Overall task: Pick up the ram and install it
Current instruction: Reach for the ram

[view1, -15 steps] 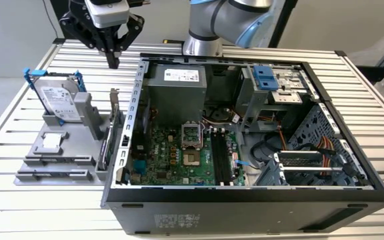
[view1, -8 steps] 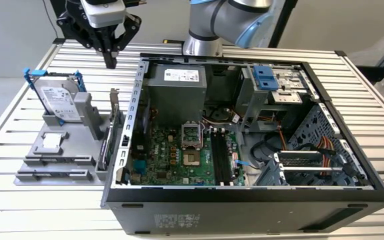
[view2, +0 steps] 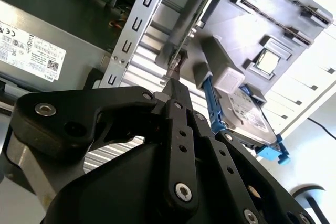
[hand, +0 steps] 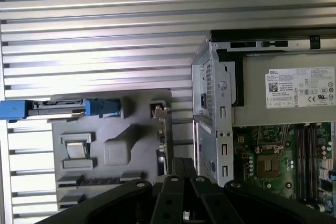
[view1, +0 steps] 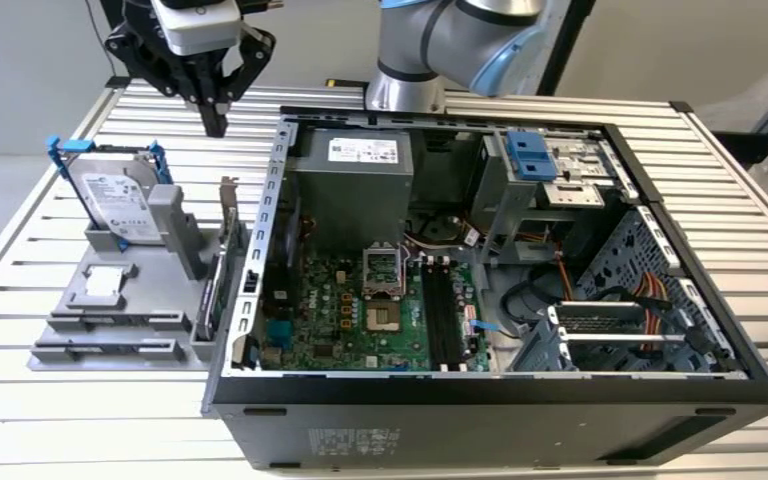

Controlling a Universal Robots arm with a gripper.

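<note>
Evidently the approach to the pick is under way; the gripper (view1: 213, 118) is hanging above the table (view1: 37, 150) behind the holder (view1: 77, 335), fingers (view2: 178, 129) pressed together and gripping nothing; the ram (hand: 100, 180) seems to be lying as a dark strip in the holder's narrow slot, though I cannot be sure; a pick is calling for parted fingers squared to that strip.

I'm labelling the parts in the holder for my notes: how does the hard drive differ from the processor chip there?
The hard drive stands on edge in the gray holder; the processor chip lies flat in a recess. The hard drive is clearly larger than the chip and carries blue handles; the chip has none. Both are silver-topped.
</note>
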